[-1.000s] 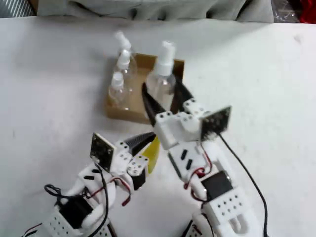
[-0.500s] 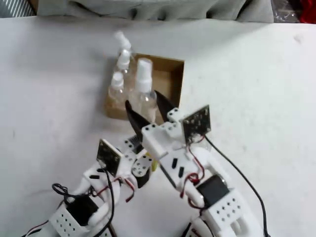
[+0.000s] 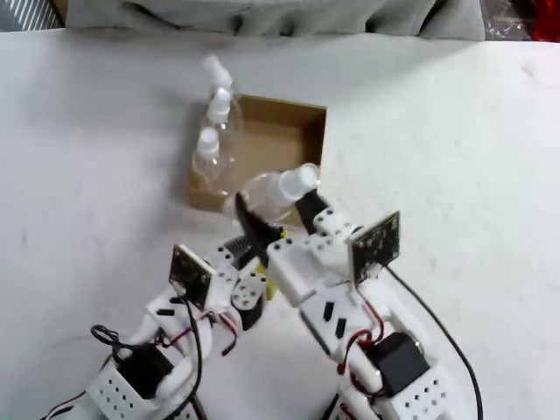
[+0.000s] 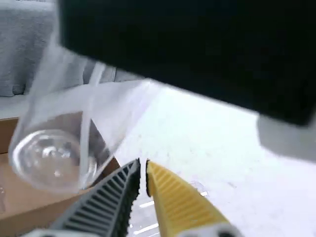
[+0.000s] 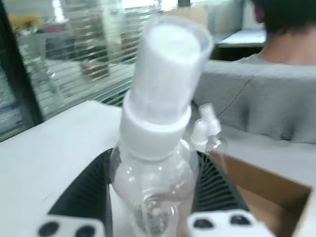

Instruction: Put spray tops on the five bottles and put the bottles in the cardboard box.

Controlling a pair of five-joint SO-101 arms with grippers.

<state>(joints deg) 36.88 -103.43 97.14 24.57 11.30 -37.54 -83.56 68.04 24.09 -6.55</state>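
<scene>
Close by cardboard box (image 3: 278, 140), right gripper (image 3: 278, 213) clamps tilted bottle (image 3: 273, 192).

Just short of the box (image 3: 289, 106), the right gripper (image 3: 278, 210) clamps a tilted bottle (image 3: 267, 194), with the left gripper (image 4: 143, 169) beside it pinched closed.

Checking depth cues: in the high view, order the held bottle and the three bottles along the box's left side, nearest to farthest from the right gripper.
1. Held bottle, in the right gripper, tilted by the cardboard box near edge.
2. Front bottle, near end of the row.
3. Middle bottle, mid-row.
4. Back bottle, far end of the row.
</scene>
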